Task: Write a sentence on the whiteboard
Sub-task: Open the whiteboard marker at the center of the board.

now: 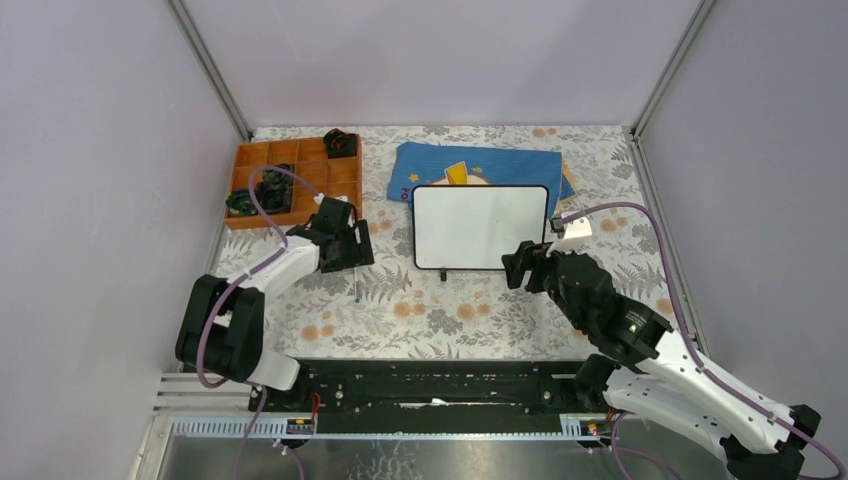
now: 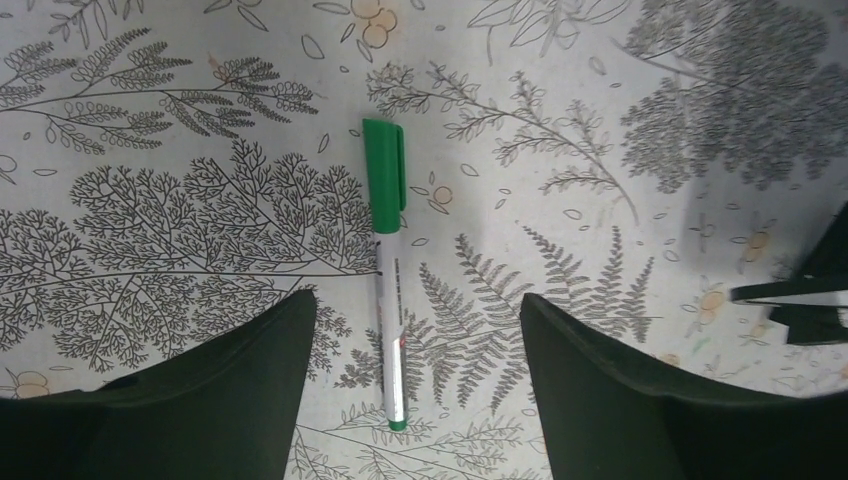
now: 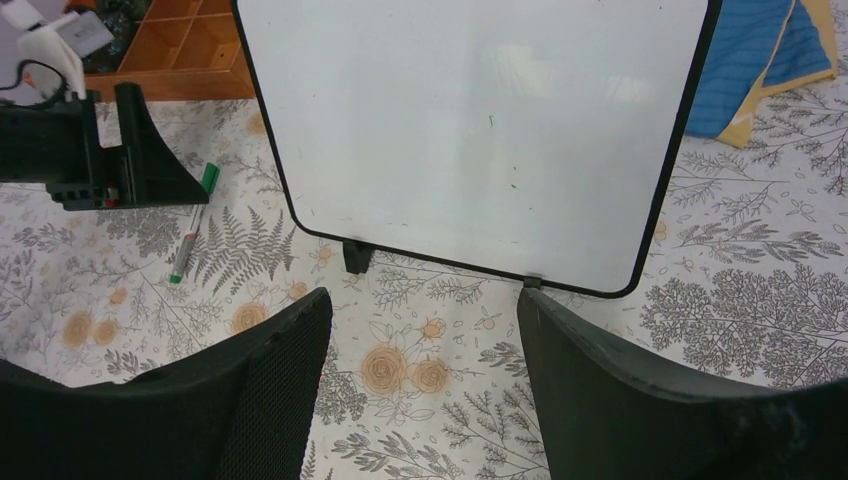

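Whiteboard glossy, black-rimmed, round-cornered, green-capped marker flat on fern-print tablecloth, left gripper and right gripper spread, empty

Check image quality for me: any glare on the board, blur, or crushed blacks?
Top view: board evenly lit with a faint grey sheen and no hot spots. Right wrist view: pale streaky reflections on the board, surface still readable; right fingers dark and soft-edged. Left wrist view: marker sharp; left fingers near-black, no detail.

One whiteboard, one green marker, one blue cloth, one orange tray
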Controlling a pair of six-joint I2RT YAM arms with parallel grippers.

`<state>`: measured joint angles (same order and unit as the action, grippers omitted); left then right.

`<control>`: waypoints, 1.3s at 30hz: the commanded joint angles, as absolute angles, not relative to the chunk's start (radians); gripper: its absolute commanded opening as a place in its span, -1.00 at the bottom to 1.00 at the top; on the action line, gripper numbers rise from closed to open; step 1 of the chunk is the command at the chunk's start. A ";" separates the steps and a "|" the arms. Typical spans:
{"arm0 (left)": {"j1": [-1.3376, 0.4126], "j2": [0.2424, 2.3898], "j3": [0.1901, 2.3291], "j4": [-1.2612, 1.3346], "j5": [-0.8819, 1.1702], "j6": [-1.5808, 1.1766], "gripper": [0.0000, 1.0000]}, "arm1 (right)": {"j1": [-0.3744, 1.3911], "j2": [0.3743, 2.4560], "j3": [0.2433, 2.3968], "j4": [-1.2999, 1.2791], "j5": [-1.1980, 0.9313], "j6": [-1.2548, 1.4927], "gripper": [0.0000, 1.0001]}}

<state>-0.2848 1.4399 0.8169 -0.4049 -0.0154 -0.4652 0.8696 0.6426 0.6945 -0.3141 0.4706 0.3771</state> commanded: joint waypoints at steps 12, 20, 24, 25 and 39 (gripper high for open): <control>-0.262 1.614 0.902 -0.445 -0.054 -0.400 0.13 | 0.874 0.621 0.753 -0.333 0.468 0.361 0.46; -0.261 1.658 0.913 -0.443 -0.085 -0.402 -0.11 | 0.875 0.639 0.756 -0.322 0.460 0.365 0.44; -0.261 1.662 0.905 -0.442 -0.103 -0.397 -0.21 | 0.875 0.647 0.757 -0.320 0.458 0.364 0.44; -0.261 1.663 0.902 -0.443 -0.107 -0.396 -0.25 | 0.876 0.647 0.758 -0.320 0.460 0.363 0.43; -0.268 1.675 0.883 -0.443 -0.107 -0.396 -0.82 | 0.876 0.641 0.758 -0.325 0.467 0.366 0.44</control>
<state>-0.2676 1.6421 0.9035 -0.4343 -0.0994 -0.4068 0.8700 0.6498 0.7170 -0.3325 0.4591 0.3710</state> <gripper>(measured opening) 0.156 0.720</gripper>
